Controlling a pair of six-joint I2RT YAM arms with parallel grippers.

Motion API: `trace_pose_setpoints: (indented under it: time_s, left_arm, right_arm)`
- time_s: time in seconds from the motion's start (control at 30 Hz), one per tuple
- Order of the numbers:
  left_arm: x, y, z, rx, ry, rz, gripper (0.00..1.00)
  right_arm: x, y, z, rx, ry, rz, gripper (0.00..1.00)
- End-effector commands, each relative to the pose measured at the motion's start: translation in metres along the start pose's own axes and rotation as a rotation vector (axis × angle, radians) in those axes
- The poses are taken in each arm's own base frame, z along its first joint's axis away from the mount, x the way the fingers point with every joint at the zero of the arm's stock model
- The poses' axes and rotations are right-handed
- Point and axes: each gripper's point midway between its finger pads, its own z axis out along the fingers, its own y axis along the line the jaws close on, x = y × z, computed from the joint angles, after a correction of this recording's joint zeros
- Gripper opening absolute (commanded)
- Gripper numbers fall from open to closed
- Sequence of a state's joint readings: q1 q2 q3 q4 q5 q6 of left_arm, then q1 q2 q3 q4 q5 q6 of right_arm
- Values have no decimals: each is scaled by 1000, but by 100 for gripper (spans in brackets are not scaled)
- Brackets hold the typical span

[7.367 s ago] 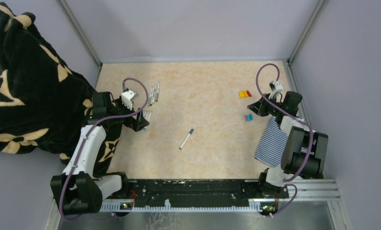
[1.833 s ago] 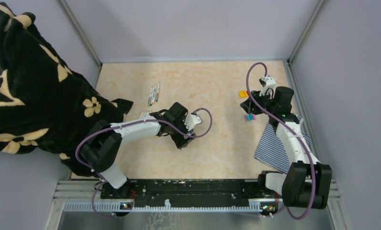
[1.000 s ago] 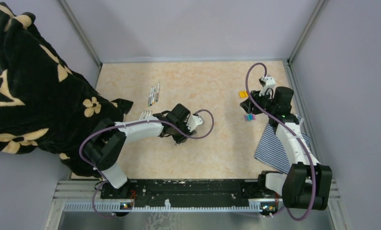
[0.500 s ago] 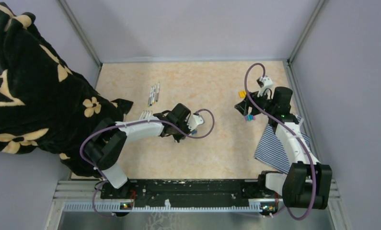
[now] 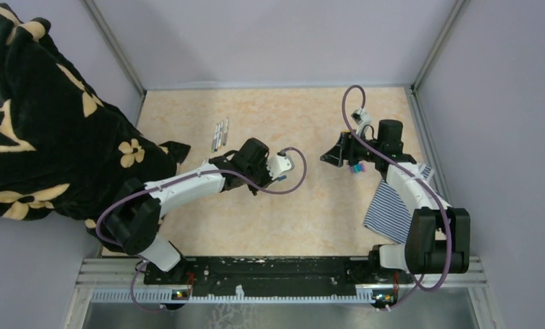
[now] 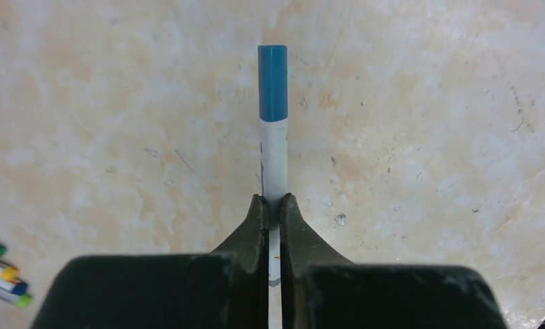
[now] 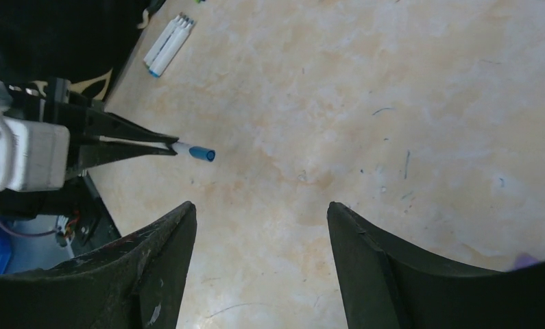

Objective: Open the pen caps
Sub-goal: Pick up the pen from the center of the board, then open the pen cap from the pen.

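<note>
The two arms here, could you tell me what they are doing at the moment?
The left gripper is shut on the white barrel of a pen, with its blue cap on and pointing towards the right arm. The right gripper is open and empty, facing that cap but apart from it. Other pens lie at the far left, and loose caps lie by the right arm.

Mid-table, a white-barrelled blue-capped marker pen [image 6: 275, 161] in the left gripper [image 6: 273, 203], the right gripper [image 7: 259, 209] well apart to its right. Behind and left, a row of thin white marker pens [image 5: 219, 135]; near right, a blue-and-white striped cloth [image 5: 390, 204].
</note>
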State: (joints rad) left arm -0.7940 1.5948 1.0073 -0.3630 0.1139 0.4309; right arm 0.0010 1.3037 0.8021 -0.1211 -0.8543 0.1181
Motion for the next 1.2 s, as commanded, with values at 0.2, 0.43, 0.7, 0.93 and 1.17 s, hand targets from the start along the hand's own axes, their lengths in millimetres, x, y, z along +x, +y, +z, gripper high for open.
trace_pose_setpoints:
  time_s: [0.2,0.43,0.7,0.93,1.17]
  left_arm:
    - [-78,11,-41,19,-223,106,0]
    - [-104,15,-53,18,-291,113,0]
    - [-112,6,-52,68,-318,89,0]
    - [-112,2,-49,96,-316,75,0]
    - [-109,-2,-43,122,-306,66,0]
  right_arm:
    - [-26,46,17,-228,-8,23,70]
    - [-14,72,30,-357,42,27,70]
    - [-2,79,47,-380,96,43,66]
    - [4,83,57,-395,136,59,57]
    - [6,88,59,-414,149,62,54]
